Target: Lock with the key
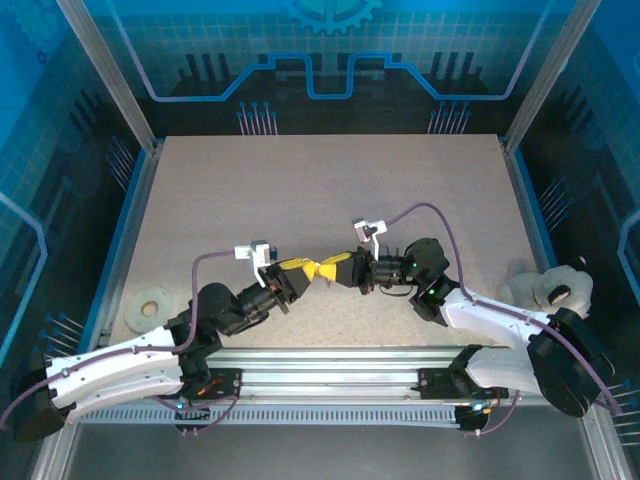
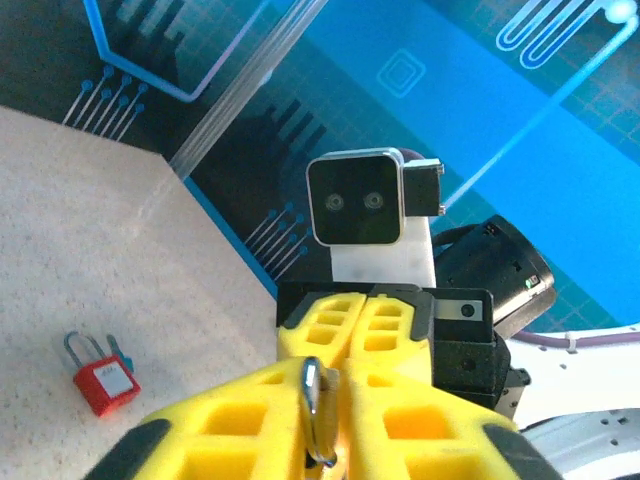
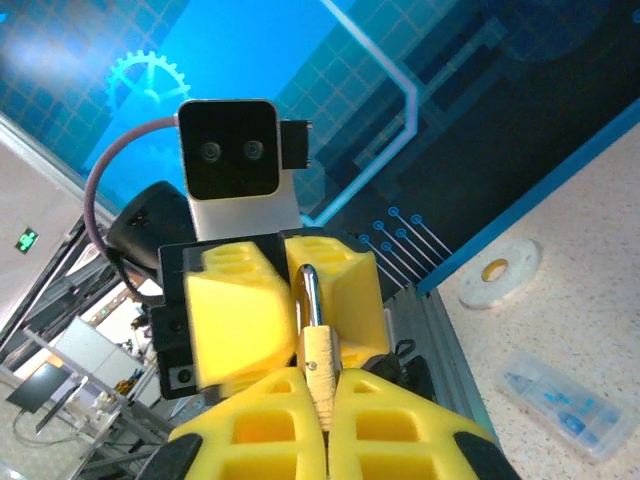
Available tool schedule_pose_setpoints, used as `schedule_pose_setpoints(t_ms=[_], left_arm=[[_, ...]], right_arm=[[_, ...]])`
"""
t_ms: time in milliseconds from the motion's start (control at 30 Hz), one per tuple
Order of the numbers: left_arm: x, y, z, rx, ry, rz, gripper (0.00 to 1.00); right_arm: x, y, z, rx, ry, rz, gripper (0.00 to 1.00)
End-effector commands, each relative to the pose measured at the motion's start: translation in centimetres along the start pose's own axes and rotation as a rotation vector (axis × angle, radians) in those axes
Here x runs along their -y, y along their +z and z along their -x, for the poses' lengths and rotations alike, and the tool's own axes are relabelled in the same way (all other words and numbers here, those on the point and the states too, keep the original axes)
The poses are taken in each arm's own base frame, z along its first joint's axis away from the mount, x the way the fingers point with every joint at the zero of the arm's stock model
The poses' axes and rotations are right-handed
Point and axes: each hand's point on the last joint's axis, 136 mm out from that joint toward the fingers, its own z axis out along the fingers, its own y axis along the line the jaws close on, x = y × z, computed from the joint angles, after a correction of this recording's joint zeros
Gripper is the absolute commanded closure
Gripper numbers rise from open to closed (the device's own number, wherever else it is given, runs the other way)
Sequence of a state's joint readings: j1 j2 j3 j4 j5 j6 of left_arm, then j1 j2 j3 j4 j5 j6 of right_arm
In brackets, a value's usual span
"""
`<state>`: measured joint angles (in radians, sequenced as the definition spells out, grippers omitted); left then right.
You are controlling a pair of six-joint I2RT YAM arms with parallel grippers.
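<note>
A small brass padlock [image 3: 322, 372] is pinched by its body in my right gripper [image 3: 322, 400], which is shut on it. Its silver shackle [image 3: 309, 292] points into my left gripper [image 2: 322, 415], whose yellow fingers [image 2: 225, 420] stand slightly parted round the shackle [image 2: 316, 405]; one finger is blurred in the right wrist view. From above, both grippers meet tip to tip over the middle of the table, left gripper [image 1: 303, 271] and right gripper [image 1: 341, 270]. The key [image 2: 121, 353], teal-headed, lies on the table beside a red padlock [image 2: 103, 382], away from both grippers.
A white tape roll [image 1: 152, 303] lies near the table's left edge, with a clear plastic packet [image 3: 562, 402] close to it. An aluminium rail [image 1: 330, 360] runs along the near edge, and blue walls enclose the table.
</note>
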<state>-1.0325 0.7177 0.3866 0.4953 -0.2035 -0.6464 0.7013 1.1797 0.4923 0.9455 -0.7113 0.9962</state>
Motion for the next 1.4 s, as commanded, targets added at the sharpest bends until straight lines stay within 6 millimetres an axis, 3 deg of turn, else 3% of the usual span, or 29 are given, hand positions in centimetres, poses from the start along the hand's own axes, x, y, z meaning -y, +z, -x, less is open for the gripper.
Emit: schedule_pose_setpoints(t_ms=[0,100,267,367,700,1067,1367], left_arm=[[-1.0,-1.6,-9.7,-0.424,0.021,-0.032,0.8],[-1.1,-1.6,-9.3,-0.415,0.022,-0.026,0.67],[-1.3,-1.9,-8.3,-0.392,0.028,-0.012,0.62],[-1.5,-2.3,-7.5,-0.377,0.036,0.004,0.52],[-2.8,-4.1,-3.0,-0.28,0.105,0.129,0.33],[-2.5,-5.1,1.5,-0.181,0.132,0.192,0.24],[-1.3,-4.3,2.6,-0.166,0.077,0.144,0.23]], right_arm=[[-1.2,-0.1,3.7,0.166,-0.089,-0.016,1.0],[-1.0,-0.2,3.5,0.165,-0.085,-0.018,1.0],[-0.7,-0.7,3.3,0.17,-0.081,-0.03,1.0],[-0.4,-1.1,3.2,0.174,-0.078,-0.04,1.0],[0.0,-1.6,2.7,0.155,-0.07,-0.046,1.0],[0.0,-1.3,1.2,0.065,-0.074,-0.022,1.0],[0.5,-0.9,-0.1,0.004,-0.078,-0.025,1.0]])
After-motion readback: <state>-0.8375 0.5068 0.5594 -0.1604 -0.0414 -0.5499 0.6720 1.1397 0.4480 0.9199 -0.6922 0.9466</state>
